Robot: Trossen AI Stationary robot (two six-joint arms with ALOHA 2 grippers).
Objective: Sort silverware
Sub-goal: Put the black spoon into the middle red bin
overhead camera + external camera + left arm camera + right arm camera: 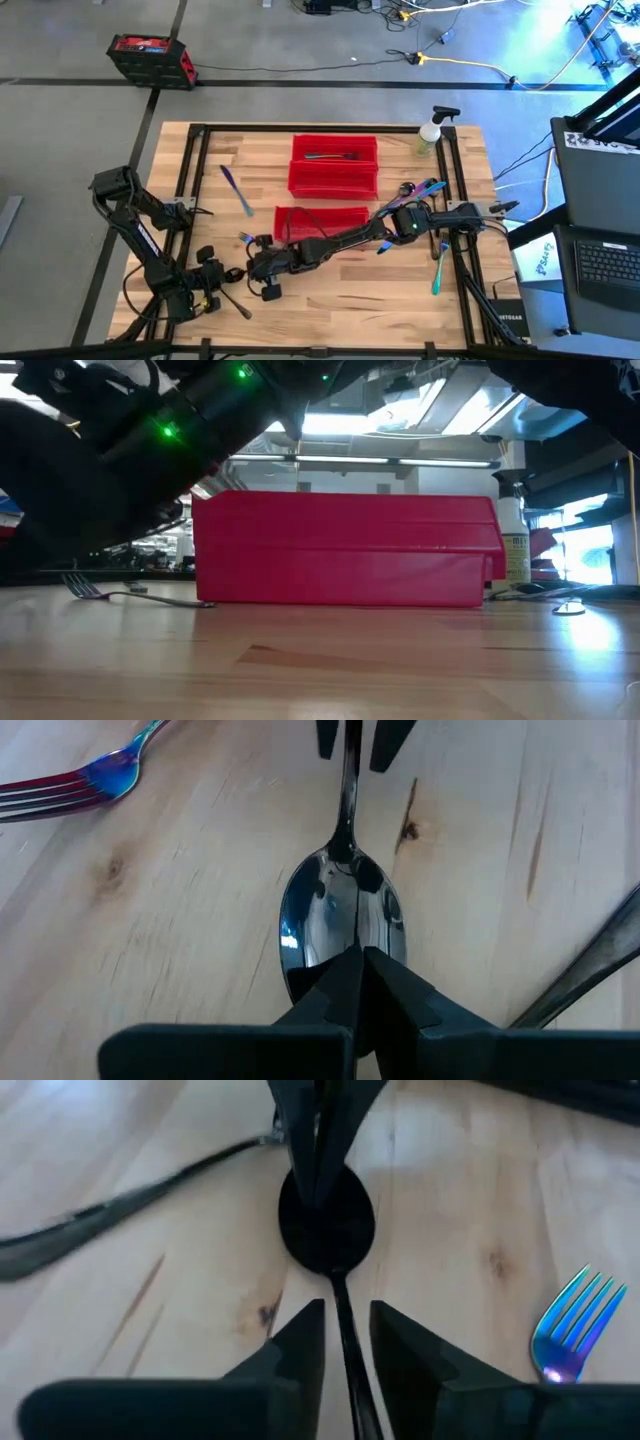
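Observation:
A dark bronze spoon (340,915) lies lengthwise between my two grippers near the table's near edge, left of centre. My left gripper (360,975) is shut at the tip of its bowl. My right gripper (347,1342), reaching in from the table's right, is open; its fingers stand on either side of the spoon's handle (345,1320) with a thin gap on each side. In the high view both grippers (240,272) meet in front of the nearest red bin (320,222). An iridescent fork (570,1330) and a dark utensil (580,970) lie close by on the wood. My left gripper pinches the far tip of the spoon's bowl (345,955) between its two shut fingers, coming in along the spoon's length from the table's left. The bowl faces up. Whether the spoon rests on the table or is lifted, I cannot tell.
Three red bins (335,150) stand in a column at the table's middle; the farthest holds a utensil (330,156). A blue-purple knife (237,190) lies left of them. More silverware (420,190) lies by the right arm, with a teal piece (438,270). A spray bottle (430,135) stands far right.

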